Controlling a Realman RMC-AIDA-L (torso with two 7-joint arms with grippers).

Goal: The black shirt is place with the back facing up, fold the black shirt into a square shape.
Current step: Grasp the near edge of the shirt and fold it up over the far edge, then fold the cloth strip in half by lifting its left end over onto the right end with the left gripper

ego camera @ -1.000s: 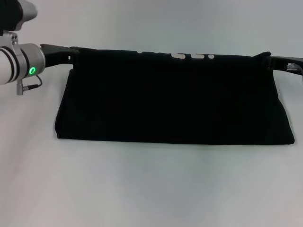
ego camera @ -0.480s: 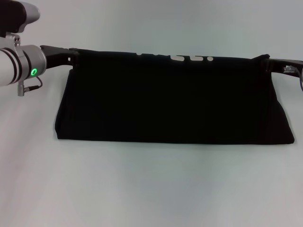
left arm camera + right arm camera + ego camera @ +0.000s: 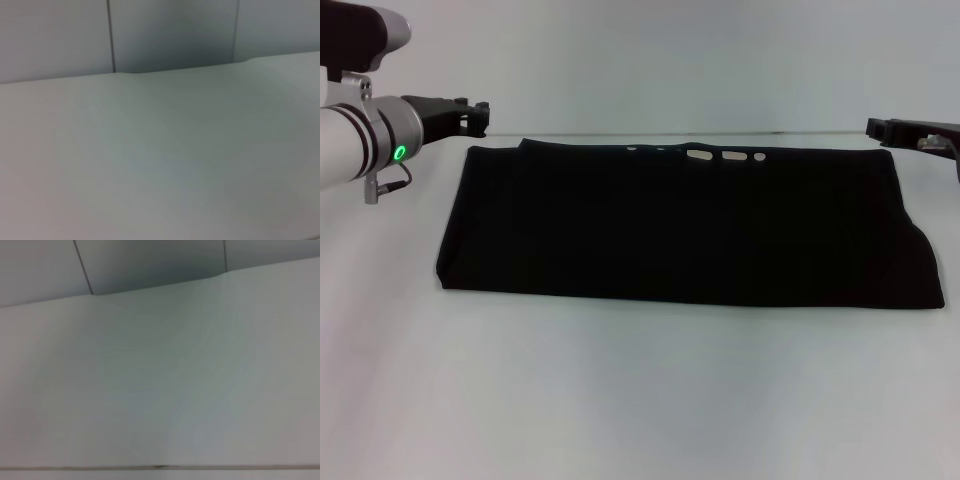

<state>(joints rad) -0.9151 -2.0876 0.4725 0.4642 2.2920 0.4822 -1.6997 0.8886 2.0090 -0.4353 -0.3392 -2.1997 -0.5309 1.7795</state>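
One large black soft cloth T-shirt (image 3: 685, 222) is laid flat on the white table (image 3: 640, 400) as a wide band, its long axis left to right. Left gripper (image 3: 478, 115) and right gripper (image 3: 876, 127) are held off its far corners, equally near; both are slightly open and empty.

A broad, pale grey-white table (image 3: 640, 400) fills the lower part of the head view, smooth and evenly lit with only soft shading. Just behind the shirt a thin line runs across, with a plain pale surface beyond it. In both wrist views the wall (image 3: 170, 35) shows thin dark vertical seams between flat panels.
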